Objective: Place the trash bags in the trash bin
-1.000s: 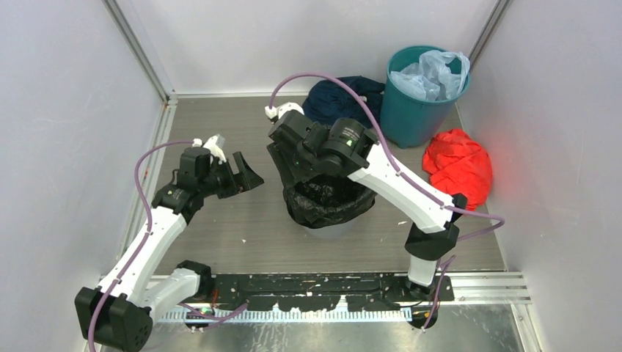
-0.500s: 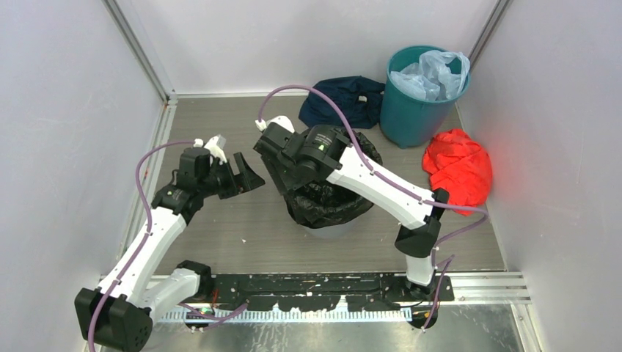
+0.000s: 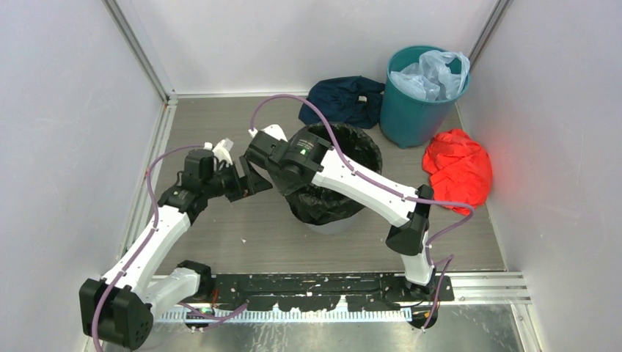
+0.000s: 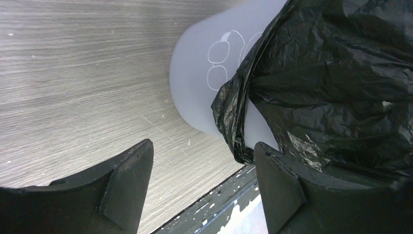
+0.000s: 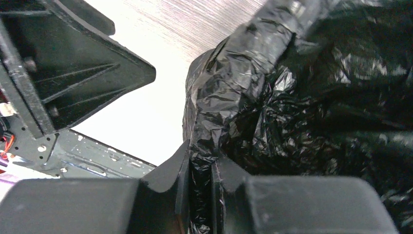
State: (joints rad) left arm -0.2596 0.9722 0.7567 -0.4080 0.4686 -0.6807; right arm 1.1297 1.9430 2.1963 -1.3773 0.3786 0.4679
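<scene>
The trash bag (image 3: 317, 209) sits in the trash bin (image 4: 199, 73), draped over its rim
The right gripper (image 5: 199, 170) is closed almost fully on a fold of the bag's edge; the left gripper (image 4: 202, 148) stands wide open just beside the bin, holding nothing

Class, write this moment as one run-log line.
right end effector: shut on bag | left end effector: open, beside bin | bag: draped over bin rim

Right hand (image 5: 200, 163) swung left, clamped onto trash bag (image 5: 302, 97) rim, left hand (image 3: 248, 180) edged nearer trash bin (image 4: 204, 78)
</scene>
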